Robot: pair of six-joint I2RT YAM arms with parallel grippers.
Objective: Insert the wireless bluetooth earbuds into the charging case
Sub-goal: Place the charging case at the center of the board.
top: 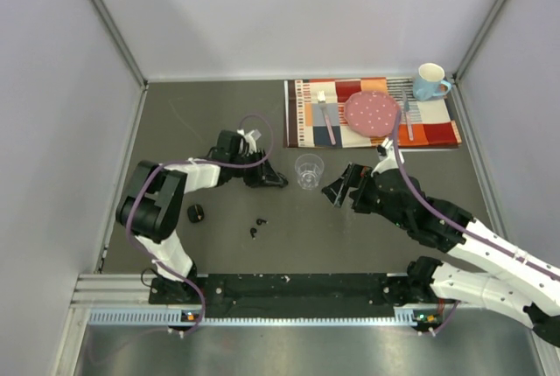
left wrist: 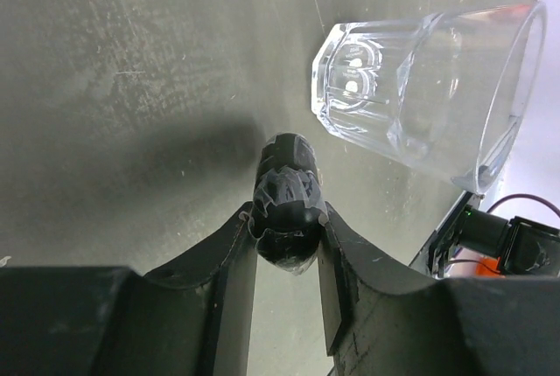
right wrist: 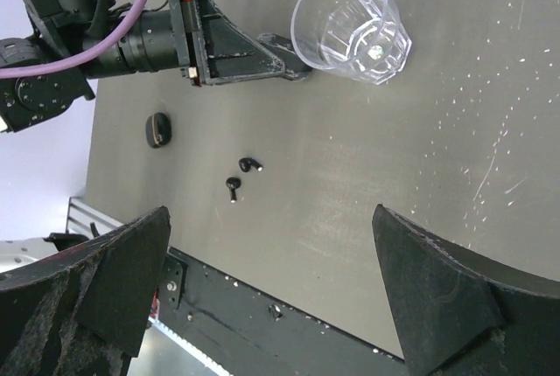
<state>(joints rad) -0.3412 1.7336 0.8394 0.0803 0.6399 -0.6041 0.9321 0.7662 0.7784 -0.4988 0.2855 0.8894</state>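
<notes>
Two tiny black earbuds (top: 257, 226) lie close together on the dark table, near the front; they also show in the right wrist view (right wrist: 241, 175). No other earbuds are in view. My left gripper (top: 276, 181) is shut on a narrow black thing wrapped in tape, held low over the table just left of the clear plastic cup (top: 308, 170). The black charging case (top: 196, 212) lies to the left of the earbuds. My right gripper (top: 336, 189) is open and empty, just right of the cup; its jaws stand wide apart in the right wrist view (right wrist: 269, 214).
A striped placemat (top: 372, 114) at the back right carries a pink plate (top: 372, 111) and cutlery. A blue mug (top: 430, 81) stands at its far corner. A metal rail (top: 280, 288) runs along the near edge. Grey walls enclose the table.
</notes>
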